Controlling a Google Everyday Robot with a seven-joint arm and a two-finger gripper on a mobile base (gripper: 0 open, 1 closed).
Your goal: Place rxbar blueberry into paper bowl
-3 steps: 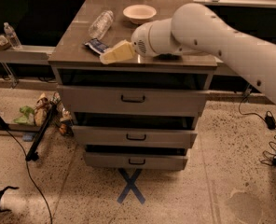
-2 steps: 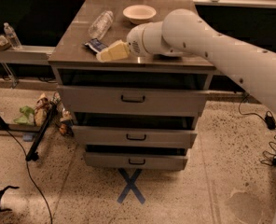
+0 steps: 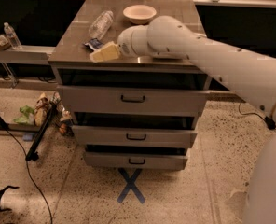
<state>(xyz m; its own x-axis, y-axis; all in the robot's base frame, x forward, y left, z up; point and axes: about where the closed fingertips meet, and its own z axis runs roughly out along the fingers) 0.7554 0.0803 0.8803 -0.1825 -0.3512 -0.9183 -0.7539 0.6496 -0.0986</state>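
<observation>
The rxbar blueberry [image 3: 93, 44], a small dark blue wrapper, lies near the front left of the cabinet top [image 3: 175, 13]. The paper bowl [image 3: 139, 13], off-white and round, stands empty at the back middle of that top. My gripper [image 3: 105, 52] is at the end of the white arm that reaches in from the right. It hangs over the front left edge of the top, just to the right of and in front of the bar, partly covering it.
A clear plastic bottle [image 3: 100, 24] lies on its side between the bar and the bowl. The cabinet has three drawers [image 3: 133, 98], slightly pulled out. Another bottle [image 3: 12, 35] stands on the left shelf. Cables, a stand leg [image 3: 40, 134] and litter lie on the floor at left.
My gripper has moved left along the front of the cabinet top, closer to the blue bar. The bar, bottle and bowl have not moved.
</observation>
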